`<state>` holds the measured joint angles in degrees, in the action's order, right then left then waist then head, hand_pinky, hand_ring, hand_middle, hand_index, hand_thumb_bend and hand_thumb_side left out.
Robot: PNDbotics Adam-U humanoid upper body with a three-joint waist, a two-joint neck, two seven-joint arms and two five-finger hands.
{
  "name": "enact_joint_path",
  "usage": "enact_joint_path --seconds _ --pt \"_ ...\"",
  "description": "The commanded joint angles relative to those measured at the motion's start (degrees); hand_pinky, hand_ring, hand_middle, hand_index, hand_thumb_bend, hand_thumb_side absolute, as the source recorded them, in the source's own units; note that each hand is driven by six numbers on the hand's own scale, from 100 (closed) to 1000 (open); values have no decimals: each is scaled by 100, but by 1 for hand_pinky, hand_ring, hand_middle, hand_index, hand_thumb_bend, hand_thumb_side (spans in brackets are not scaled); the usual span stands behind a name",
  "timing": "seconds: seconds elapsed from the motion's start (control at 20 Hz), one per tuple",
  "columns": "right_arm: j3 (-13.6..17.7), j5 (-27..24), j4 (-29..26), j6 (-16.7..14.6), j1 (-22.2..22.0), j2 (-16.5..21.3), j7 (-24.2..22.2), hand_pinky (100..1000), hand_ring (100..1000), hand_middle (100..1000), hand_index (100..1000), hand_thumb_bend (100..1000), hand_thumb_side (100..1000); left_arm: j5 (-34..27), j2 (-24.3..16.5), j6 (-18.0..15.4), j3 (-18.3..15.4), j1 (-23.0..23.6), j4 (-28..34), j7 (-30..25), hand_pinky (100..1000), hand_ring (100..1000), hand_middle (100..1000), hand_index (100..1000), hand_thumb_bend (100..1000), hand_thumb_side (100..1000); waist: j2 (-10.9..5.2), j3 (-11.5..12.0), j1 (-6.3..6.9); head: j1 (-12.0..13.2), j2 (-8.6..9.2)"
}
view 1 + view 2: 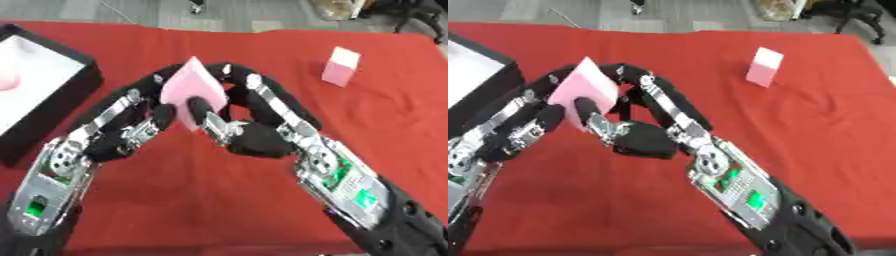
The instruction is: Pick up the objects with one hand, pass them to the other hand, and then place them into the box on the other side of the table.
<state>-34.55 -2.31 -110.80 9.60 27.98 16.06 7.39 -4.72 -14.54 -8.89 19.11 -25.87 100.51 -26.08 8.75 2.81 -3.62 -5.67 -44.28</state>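
Both hands meet mid-table: right hand (249,135) holds and open left hand (131,130) reaches around a cube-shaped pink foam-like block (194,90), held above the red cloth-covered table (219,210). It looks light and stiff, best pinched across its faces. The black white-lined box (52,85) lies at the left edge, its path open; a second pink block (341,66) stands far right.

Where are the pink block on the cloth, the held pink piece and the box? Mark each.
pink block (341,66), left eye view, its front face.
held pink piece (194,90), left eye view, its middle.
box (77,85), left eye view, its black side wall.
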Motion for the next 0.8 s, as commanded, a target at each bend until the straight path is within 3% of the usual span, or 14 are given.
enact_joint_path --seconds 0.05,0.15,0.2,0.45,0.7,0.8 --pt "-186 74 68 58 57 -12 -83 618 240 202 340 100 452 -144 69 16 13 -200 99 10 826 1000 877 1000 217 750 -67 7 19 -35 17" --pt "-192 88 94 55 57 -16 -98 618 239 202 340 100 452 -181 71 29 12 -206 99 27 826 1000 876 1000 220 749 -67 9 17 -37 17" --pt "-196 97 110 59 57 -16 -102 621 237 201 339 100 454 -204 78 36 14 -207 98 37 824 1000 870 1000 267 757 -67 10 15 -39 17" --pt "-209 177 165 58 66 -18 -112 622 236 200 338 100 453 -299 94 53 40 -223 111 54 806 983 823 987 223 736 -66 9 11 -37 17" --pt "-204 222 180 43 79 -11 -107 623 235 200 338 100 451 -359 106 48 66 -240 129 33 753 898 711 943 188 724 -67 6 14 -37 17" --pt "-201 228 179 41 84 -7 -97 622 235 200 338 100 450 -349 102 45 73 -242 130 -15 754 902 716 946 186 729 -66 5 15 -31 17"
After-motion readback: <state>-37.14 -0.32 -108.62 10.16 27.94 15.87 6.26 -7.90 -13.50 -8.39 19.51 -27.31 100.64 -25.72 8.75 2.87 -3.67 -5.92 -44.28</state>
